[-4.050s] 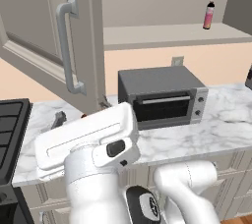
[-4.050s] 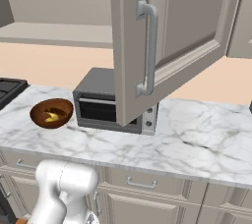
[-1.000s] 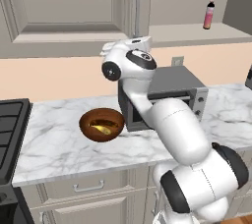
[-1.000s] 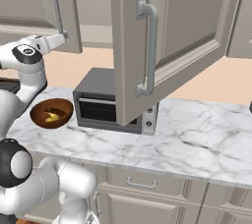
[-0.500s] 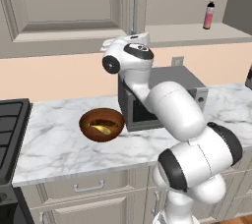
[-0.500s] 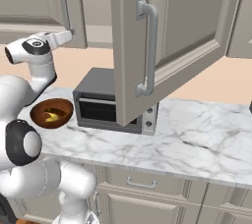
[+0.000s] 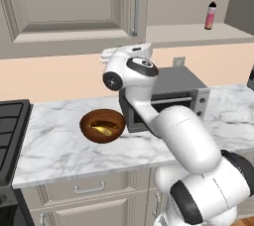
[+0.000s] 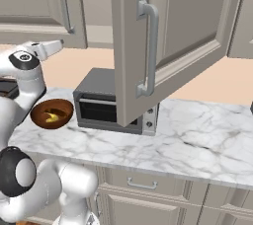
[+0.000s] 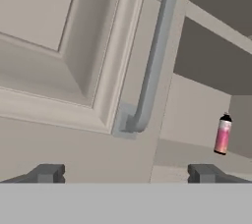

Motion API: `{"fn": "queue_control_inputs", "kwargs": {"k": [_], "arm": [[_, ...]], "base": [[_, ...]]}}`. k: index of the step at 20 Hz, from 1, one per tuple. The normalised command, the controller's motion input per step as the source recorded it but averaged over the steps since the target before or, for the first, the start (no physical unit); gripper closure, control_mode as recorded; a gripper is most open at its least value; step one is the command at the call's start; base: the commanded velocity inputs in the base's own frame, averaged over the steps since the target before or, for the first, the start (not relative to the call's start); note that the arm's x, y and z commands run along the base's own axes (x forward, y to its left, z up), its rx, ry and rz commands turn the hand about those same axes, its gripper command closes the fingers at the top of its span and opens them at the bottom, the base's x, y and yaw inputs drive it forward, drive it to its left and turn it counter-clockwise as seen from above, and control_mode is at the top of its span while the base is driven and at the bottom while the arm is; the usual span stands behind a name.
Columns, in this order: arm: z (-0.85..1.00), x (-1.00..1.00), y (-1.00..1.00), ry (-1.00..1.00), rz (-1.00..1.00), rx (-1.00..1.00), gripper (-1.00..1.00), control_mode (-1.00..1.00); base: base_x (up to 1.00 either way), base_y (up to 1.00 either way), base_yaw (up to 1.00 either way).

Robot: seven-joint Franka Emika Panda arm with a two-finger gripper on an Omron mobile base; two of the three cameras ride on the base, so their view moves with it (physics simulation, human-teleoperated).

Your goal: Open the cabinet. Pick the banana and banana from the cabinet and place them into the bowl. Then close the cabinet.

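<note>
The cabinet's left door (image 7: 74, 7) lies flat against its frame, its silver handle (image 9: 155, 56) right in front of the hand view. The right door (image 8: 168, 31) stands wide open, swung out toward the base. My gripper (image 9: 126, 174) is open with nothing between its fingertips (image 9: 47, 173). It hangs just below the left door's lower edge (image 7: 148, 47), (image 8: 60, 44). On the counter left of the oven sits the dark wooden bowl (image 7: 88, 121), (image 8: 39, 108). In it lie a yellow banana (image 7: 102, 130) and a dark brown banana (image 7: 100, 121).
A pink bottle with a black cap (image 7: 211, 15), (image 9: 222, 134) stands on the open cabinet shelf. The grey box oven (image 7: 168, 96), (image 8: 108, 103) sits on the marble counter under the open door. A black stove (image 7: 10, 121) borders the counter's left end.
Four seconds ago the left door stood open and the arm was low; now that door is flat against the cabinet and the hand is up under it. Over the last second the hand shifted only slightly.
</note>
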Motion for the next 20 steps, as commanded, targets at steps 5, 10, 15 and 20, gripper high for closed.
{"fn": "queue_control_inputs", "kwargs": {"k": [5,10,15,20], "arm": [[0.69,-1.0,-0.07,0.01,-0.03,0.28,-1.0,-1.0],[1.0,-1.0,-0.1,0.0,-0.06,0.29,-1.0,-1.0],[0.19,-1.0,-0.18,0.03,-0.02,0.25,-1.0,-1.0],[-0.05,-1.0,-0.17,0.07,0.0,0.16,-1.0,-1.0]], "base": [[0.0,0.0,0.0],[0.0,0.0,0.0],[0.0,0.0,0.0],[0.0,0.0,0.0]]}}
